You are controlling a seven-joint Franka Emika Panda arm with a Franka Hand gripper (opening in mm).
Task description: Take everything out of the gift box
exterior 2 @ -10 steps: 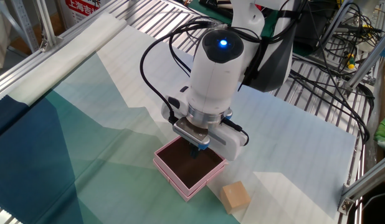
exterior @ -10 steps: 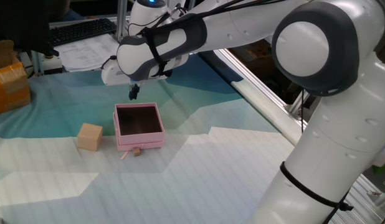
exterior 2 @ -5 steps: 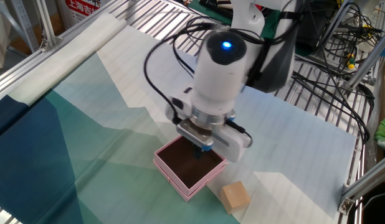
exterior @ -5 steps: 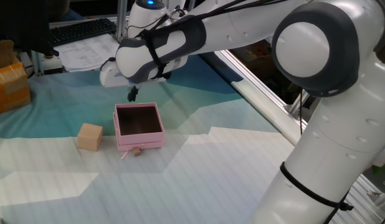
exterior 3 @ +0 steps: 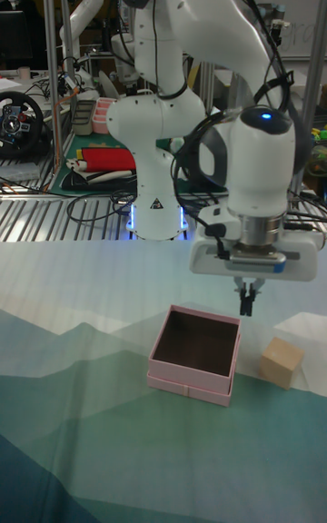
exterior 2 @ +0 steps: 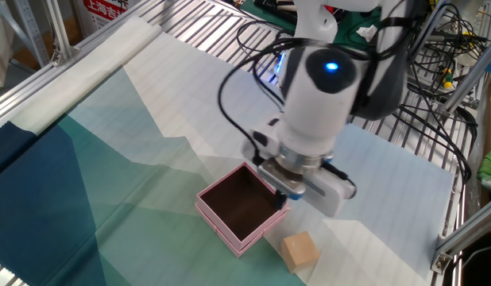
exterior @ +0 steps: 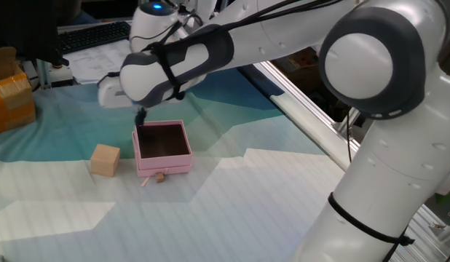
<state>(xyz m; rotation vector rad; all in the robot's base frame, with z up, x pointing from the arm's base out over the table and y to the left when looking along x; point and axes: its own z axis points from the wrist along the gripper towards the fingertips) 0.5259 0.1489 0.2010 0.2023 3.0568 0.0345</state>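
Note:
The pale-pink gift box sits open on the cloth, and its dark brown inside shows nothing in it. A light-tan cube rests on the cloth to the box's left, apart from it. A tiny tan-brown piece lies just outside the box's front wall by the ribbon tab. My gripper hovers above the box's back left corner, fingers together with nothing visible between them. From the other fixed view it hangs over the box edge nearest the cube. The tall fixed view shows the gripper between box and cube.
An orange-brown taped carton stands at the far left. Papers and a keyboard lie behind the cloth. A metal rail runs along the right side. My arm's large white links fill the right foreground.
My gripper has shifted from above the box's back wall toward the corner on the cube's side, staying at about the same height. Box, cube and tiny piece have not moved.

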